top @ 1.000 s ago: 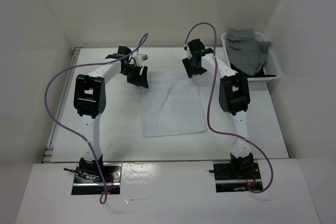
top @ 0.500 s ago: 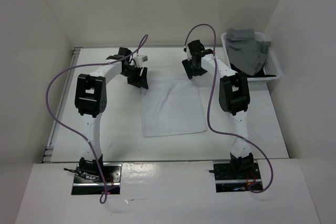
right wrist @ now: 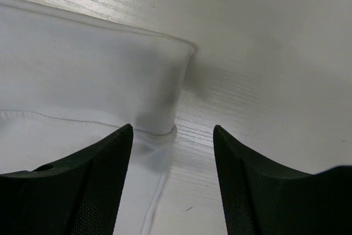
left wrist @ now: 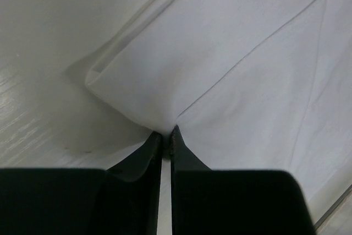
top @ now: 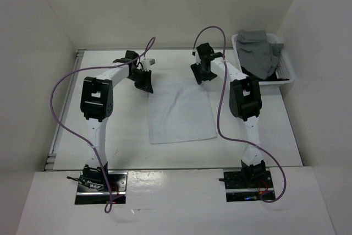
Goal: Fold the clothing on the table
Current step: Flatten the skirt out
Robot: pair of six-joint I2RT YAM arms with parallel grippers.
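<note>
Clothing (top: 180, 111): white, roughly rectangular, lying mid-bench (top: 126, 136) between your two arms. Mostly flat, few creases.
Your left pincer (left wrist: 166, 136): at far left corner, jaws almost together, fold of cloth nipped at tips. Cloth puckers toward tips.
Your right pincer (right wrist: 173, 147): at far right corner, jaws wide. One finger over cloth, other over bare bench, nothing gripped.
Basket (top: 286, 72): far right of bench, well apart from Clothing. Holds grey garment (top: 258, 50).
</note>
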